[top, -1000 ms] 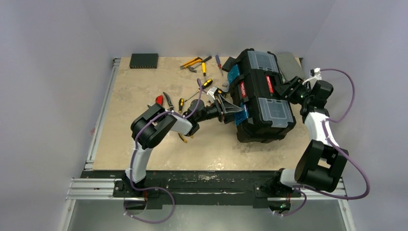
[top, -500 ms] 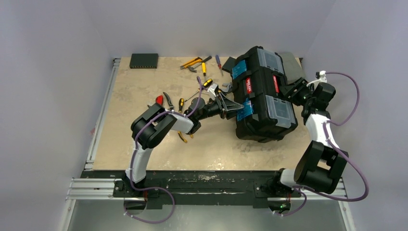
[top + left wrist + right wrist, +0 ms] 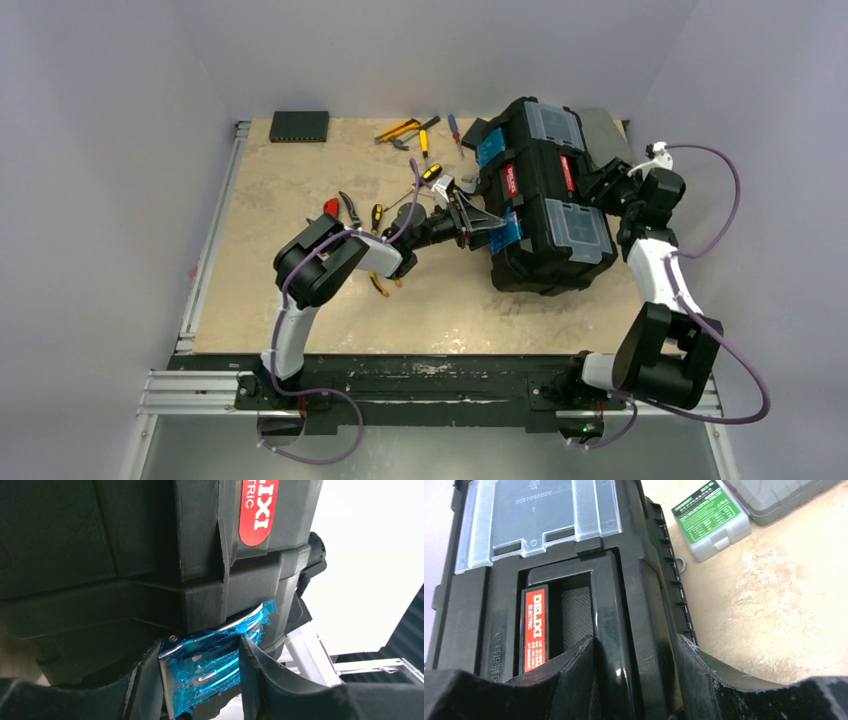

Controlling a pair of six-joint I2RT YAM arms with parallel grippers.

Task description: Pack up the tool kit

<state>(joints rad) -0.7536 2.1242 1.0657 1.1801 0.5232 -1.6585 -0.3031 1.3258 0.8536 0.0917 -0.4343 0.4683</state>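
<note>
Toolbox (image 3: 540, 200) slightly leftward since, hard by table's (image 3: 300, 280) far right edge.

The red label (image 3: 534, 630) on the toolbox (image 3: 471, 607) lid handle (image 3: 616, 630) reads "DELIXI ELECTRIC" in white (the left wrist view catches only "IXI" and "TRIC"). The raised code on the clear compartment lid (image 3: 539, 515) and the print on the grey case (image 3: 715, 544)'s green label (image 3: 709, 512) are too small to read.

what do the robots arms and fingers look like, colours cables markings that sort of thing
The left arm and right arm both alternate bulky black joint housings with smooth white links. A thin purple cable loops loosely along each arm up to the wrist. The fingers are matte black, thick and wedge-shaped, with scuffed, scratched edges. No markings show on them.
</note>
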